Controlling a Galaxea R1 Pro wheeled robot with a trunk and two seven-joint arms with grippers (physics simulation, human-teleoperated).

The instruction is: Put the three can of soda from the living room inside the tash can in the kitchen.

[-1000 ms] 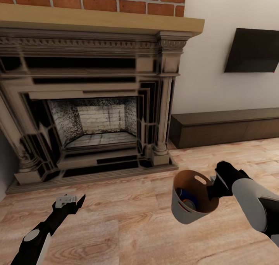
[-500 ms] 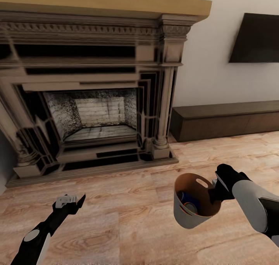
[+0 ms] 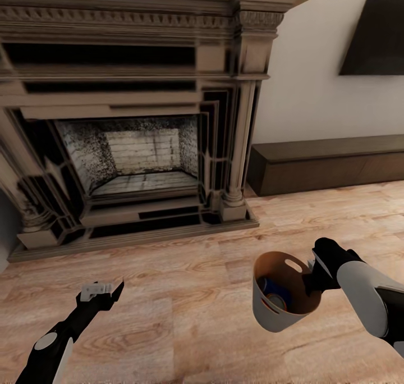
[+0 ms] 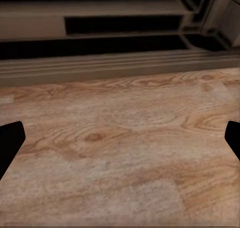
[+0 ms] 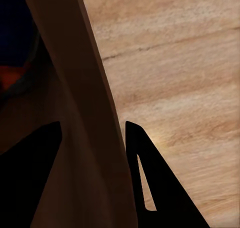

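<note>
In the head view the tash can (image 3: 262, 312) hangs above the wood floor at lower right, light grey outside and orange-brown inside. My right gripper (image 3: 310, 273) is shut on its right rim. Inside lie a dark blue can of soda (image 3: 272, 287) and one with a grey top (image 3: 278, 302). The right wrist view shows my right gripper (image 5: 92, 138) with a finger on each side of the bin wall (image 5: 82, 78), and an orange patch of a can (image 5: 10, 75) inside. My left gripper (image 3: 102, 290) is open and empty at lower left, its fingers wide apart over the floor (image 4: 120, 143).
A dark carved fireplace (image 3: 129, 120) stands close ahead with its hearth step (image 3: 134, 235) on the floor. A long dark low cabinet (image 3: 331, 168) runs along the white wall at right, under a black TV (image 3: 373, 36). Wood floor (image 3: 185, 328) lies between the arms.
The whole view has shifted: the fireplace looms larger and the brick chimney has left the top, so the camera moved. Both arms hold their pose; the bin stays gripped.
</note>
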